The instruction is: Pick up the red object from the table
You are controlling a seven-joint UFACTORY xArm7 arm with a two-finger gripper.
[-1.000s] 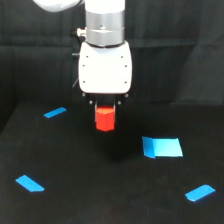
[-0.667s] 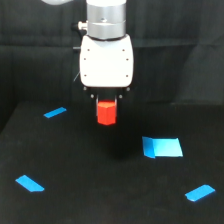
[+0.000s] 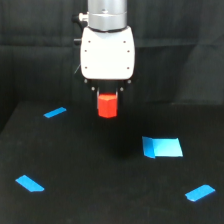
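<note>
Against a black draped backdrop (image 3: 30, 30), a flat matte black table (image 3: 100, 195) carries scattered pieces of bright blue tape: a blue rectangle (image 3: 163, 147) toward the exterior view's right, a thin strip (image 3: 55, 112) at the far left, another strip (image 3: 29, 183) at the near left and one more (image 3: 200, 192) at the near right.

Above the middle of the table hangs the arm's white, box-shaped gripper (image 3: 107, 102), its dark fingers pointing straight down. The jaws stand closed to the width of the small, matte, bright red-orange block (image 3: 107, 105), which sits clamped between them. Only the fingers' short upper parts show at either side of the block, so the exact contact is hard to make out. The block appears to be clear of the table, with dark empty space beneath it and none of the blue tape pieces below or beside it.

By the look of it, the grasp is made and the lifting step is in hand; the pick seems largely done. The next move calls mainly for holding that grip firm and carrying the block steadily upward, without tilting or loosening, since the small prism could slip from so narrow a hold.
</note>
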